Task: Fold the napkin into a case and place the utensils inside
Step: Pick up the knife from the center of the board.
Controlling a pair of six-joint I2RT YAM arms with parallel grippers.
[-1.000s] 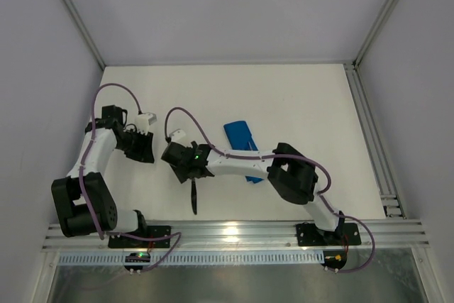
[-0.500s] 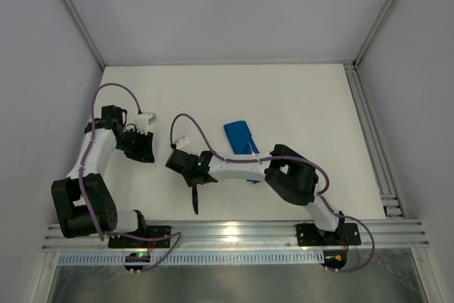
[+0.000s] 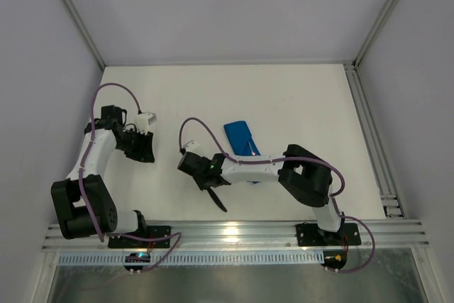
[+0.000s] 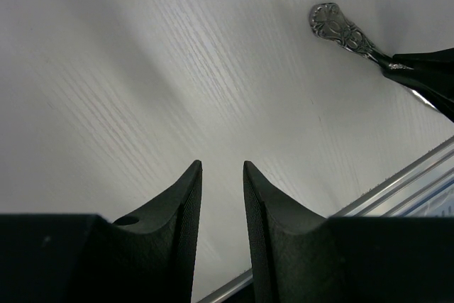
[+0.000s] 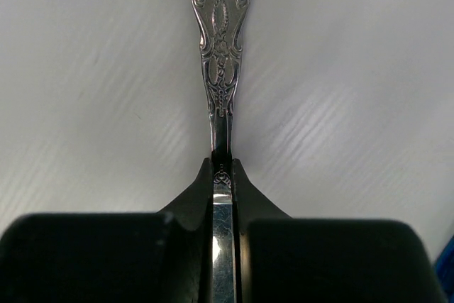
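The blue napkin lies folded as a narrow case (image 3: 239,135) at mid-table, its near end hidden under my right arm. My right gripper (image 3: 208,188) is shut on a slim silver utensil (image 3: 219,203) left of the case, just above the table. In the right wrist view the ornate handle (image 5: 220,40) sticks out past the gripper (image 5: 222,167), and a flat shiny part sits between the pads. My left gripper (image 3: 145,150) hangs at the left, slightly open and empty (image 4: 222,175). In its view the same handle (image 4: 339,28) shows at the upper right.
An aluminium rail (image 3: 234,230) runs along the near table edge, close to the held utensil. Frame posts and grey walls enclose the white table (image 3: 298,97). A purple cable (image 3: 198,127) loops above my right wrist.
My right gripper closed on the utensil and shifted right toward the case. The utensil swung from pointing straight at the near edge to pointing down-right. The left arm stayed still.
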